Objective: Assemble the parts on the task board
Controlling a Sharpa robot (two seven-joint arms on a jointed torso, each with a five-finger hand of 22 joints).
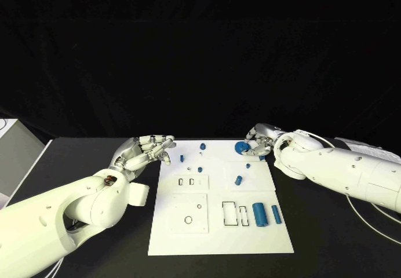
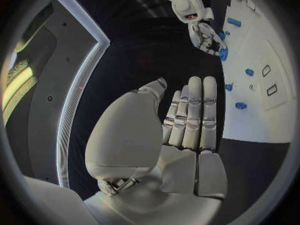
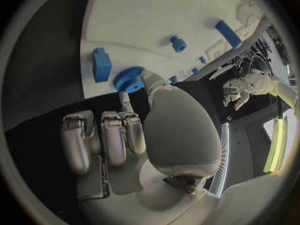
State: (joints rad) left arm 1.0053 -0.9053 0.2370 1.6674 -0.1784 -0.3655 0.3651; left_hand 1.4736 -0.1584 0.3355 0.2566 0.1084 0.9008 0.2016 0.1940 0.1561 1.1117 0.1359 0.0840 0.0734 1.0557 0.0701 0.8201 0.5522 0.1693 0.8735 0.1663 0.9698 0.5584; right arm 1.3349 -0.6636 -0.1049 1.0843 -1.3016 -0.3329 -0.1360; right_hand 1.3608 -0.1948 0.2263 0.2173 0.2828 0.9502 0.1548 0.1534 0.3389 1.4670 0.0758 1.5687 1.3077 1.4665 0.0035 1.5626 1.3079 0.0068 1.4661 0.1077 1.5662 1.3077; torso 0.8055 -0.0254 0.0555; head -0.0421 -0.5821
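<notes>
Task board (image 1: 219, 229): the white plate at the table's centre, described from left to right. Left hand (image 1: 153, 147) hovers at the board's far-left corner, at about 10 o'clock from its middle; its fingers are spread and nearly straight, holding nothing. Small blue parts (image 1: 200, 146) stand scattered across the far half of the board. Two blue cylinders (image 1: 260, 215) lie side by side at about 4 o'clock, just beside two outlined rectangular recesses (image 1: 234, 214), which appear unfilled; the further recessed plate (image 1: 191, 183) at 11 o'clock likewise seems to hold nothing. Right hand (image 1: 255, 145), at 1 o'clock, pinches a blue gear (image 3: 129, 79) between thumb and a fingertip at the board's far edge, the remaining fingers curled. A blue block (image 3: 102, 64) stands just beside the gear. Judged step: seating the gear. Keep it level, align its bore above its post, and lower without brushing the neighbouring block.
</notes>
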